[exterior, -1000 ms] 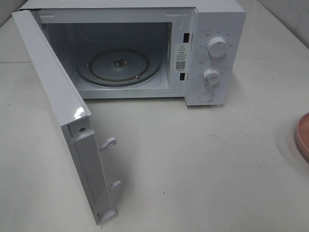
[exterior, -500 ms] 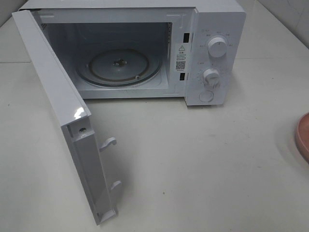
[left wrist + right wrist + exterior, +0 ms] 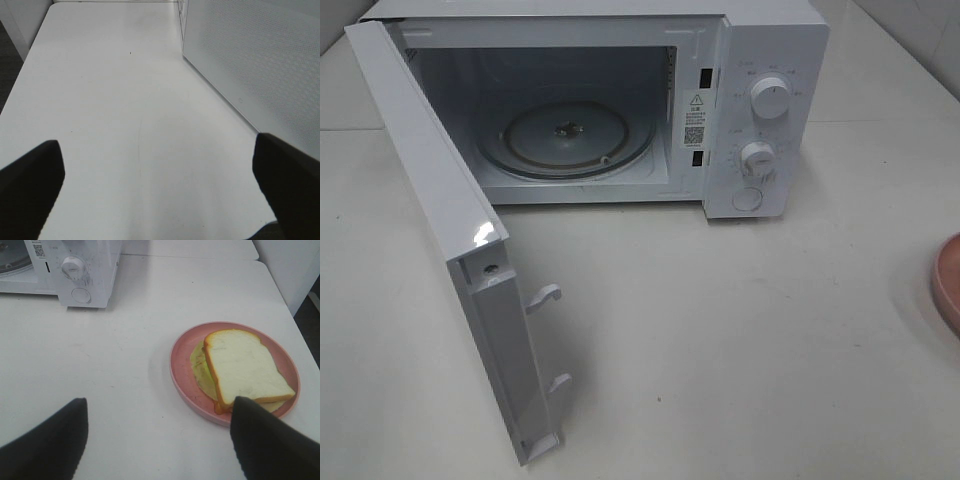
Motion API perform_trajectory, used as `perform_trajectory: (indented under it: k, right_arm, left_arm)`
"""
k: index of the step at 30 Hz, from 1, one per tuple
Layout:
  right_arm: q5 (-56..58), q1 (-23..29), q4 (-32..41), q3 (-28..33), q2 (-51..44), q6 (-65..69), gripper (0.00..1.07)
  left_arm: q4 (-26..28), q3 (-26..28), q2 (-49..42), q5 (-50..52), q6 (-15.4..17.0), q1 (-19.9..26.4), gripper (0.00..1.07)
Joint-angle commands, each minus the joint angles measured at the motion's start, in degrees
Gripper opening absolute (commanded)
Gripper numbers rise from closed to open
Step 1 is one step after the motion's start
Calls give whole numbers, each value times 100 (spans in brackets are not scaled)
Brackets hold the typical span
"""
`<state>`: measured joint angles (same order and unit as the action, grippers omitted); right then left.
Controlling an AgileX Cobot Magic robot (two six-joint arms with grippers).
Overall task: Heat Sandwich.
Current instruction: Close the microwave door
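Observation:
The sandwich [image 3: 240, 367], pale bread over green-yellow layers, lies on a pink round plate [image 3: 182, 375] in the right wrist view. Only the plate's rim [image 3: 948, 285] shows at the right edge of the high view. The white microwave [image 3: 760, 60] stands at the back with its door [image 3: 450, 250] swung wide open and a bare glass turntable [image 3: 565, 135] inside. My right gripper [image 3: 157, 440] is open and empty, short of the plate. My left gripper [image 3: 160, 185] is open and empty over bare table beside the door's outer face [image 3: 260, 65].
The microwave's two knobs [image 3: 770, 98] and a round button [image 3: 747, 199] face front on its right panel. The open door juts far out over the table's front left. The table's right edge runs just beyond the plate [image 3: 305, 340].

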<state>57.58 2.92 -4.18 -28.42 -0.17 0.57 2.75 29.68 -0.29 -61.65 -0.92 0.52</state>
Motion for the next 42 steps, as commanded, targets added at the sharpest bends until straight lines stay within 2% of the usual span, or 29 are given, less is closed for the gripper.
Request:
perform_trajectory:
  k: [1,6,11,12,14,17,19,23,24,25,28,29,30,31,38,42]
  right_arm:
    - [-57,-29,11,6,-166,34,75]
    - [-57,-29,11,6,-166,34,75]
    - [-57,-29,11,6,-166,34,75]
    - [-57,-29,11,6,-166,34,75]
    - [-57,-29,11,6,-166,34,75]
    - [-57,-29,11,6,-166,34,75]
    - [-57,-29,11,6,-166,34,75]
    - [-57,-29,11,6,-166,34,75]
    - [-57,-29,11,6,-166,34,75]
    - [-57,-29,11,6,-166,34,75]
    - [-57,-29,11,6,-166,34,75]
    - [-57,-29,11,6,-166,34,75]
    - [-57,-29,11,6,-166,34,75]
    - [-57,-29,11,6,-166,34,75]
    - [-57,-29,11,6,-166,34,75]
    - [-57,-29,11,6,-166,34,75]
  left_arm:
    - [46,17,-29,34,23,-11,98]
    - [52,138,258,235,17,-11,97]
    - [52,155,642,447,17,-11,89]
    - [52,155,848,590,17,-11,82]
    - [57,155,928,676,17,-11,77]
    - [57,149,1329,1089,17,-11,62]
    - [57,143,1415,1169,17,-11,59]
    - [57,-6,1885,1673,17,-11,38]
    - [57,-6,1885,1673,17,-11,38]
    - [57,-97,2063,1942,17,-11,29]
    - [52,-246,2315,2303,17,-11,15]
    - [52,-246,2315,2303,17,-11,15]
    - [52,-372,2504,2641,17,-11,4]
    - [52,-430,2584,2779,17,-11,0]
    - [46,-888,3134,4131,-6,-11,0]
    - [23,-1306,3604,5558,-17,-11,0]
